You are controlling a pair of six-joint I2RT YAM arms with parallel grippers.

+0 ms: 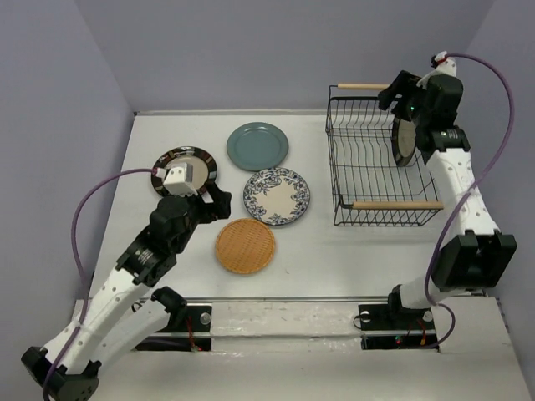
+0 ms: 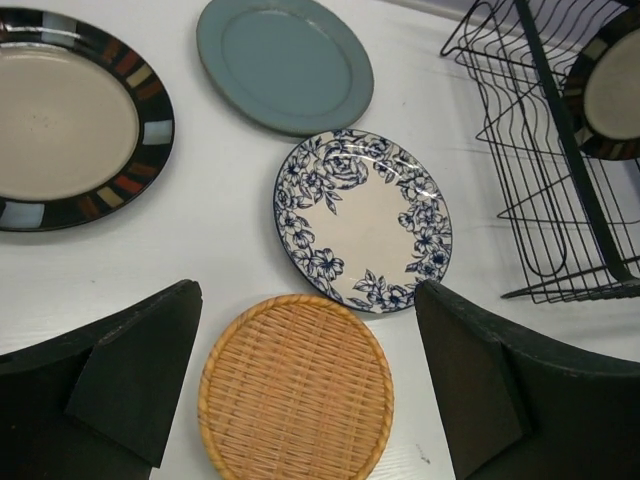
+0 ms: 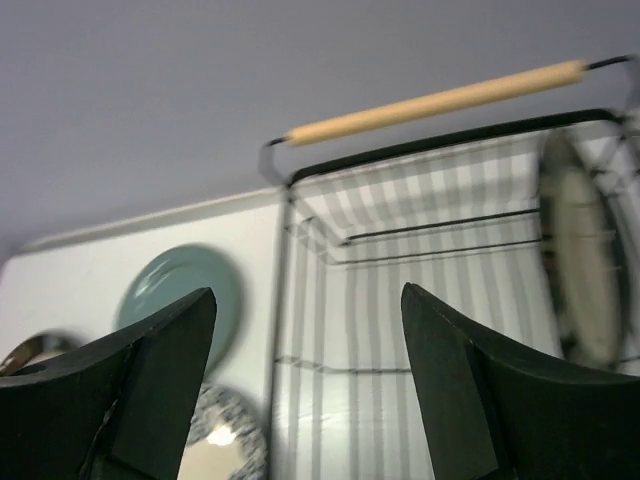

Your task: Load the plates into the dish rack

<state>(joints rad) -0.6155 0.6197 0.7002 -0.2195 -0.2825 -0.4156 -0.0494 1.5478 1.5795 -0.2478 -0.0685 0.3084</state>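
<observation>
Three plates lie flat mid-table: teal [image 1: 257,146], blue-and-white floral [image 1: 277,196] and orange-tan woven [image 1: 245,246]. One striped-rim beige plate [image 1: 185,167] lies at the left, partly hidden by my left wrist. The other striped-rim plate [image 1: 405,138] stands on edge in the black wire dish rack [image 1: 368,209] at the right. My left gripper [image 1: 219,203] is open and empty, hovering above the woven plate [image 2: 296,388], with the floral plate [image 2: 363,220] just beyond. My right gripper [image 1: 391,93] is open and empty above the rack's far right, next to the standing plate [image 3: 580,260].
The rack has two wooden rod handles, one at the far side [image 1: 363,85] and one at the near side [image 1: 397,205]. Purple walls close in the table at the back and both sides. A metal rail [image 1: 284,301] runs along the near edge by the arm bases.
</observation>
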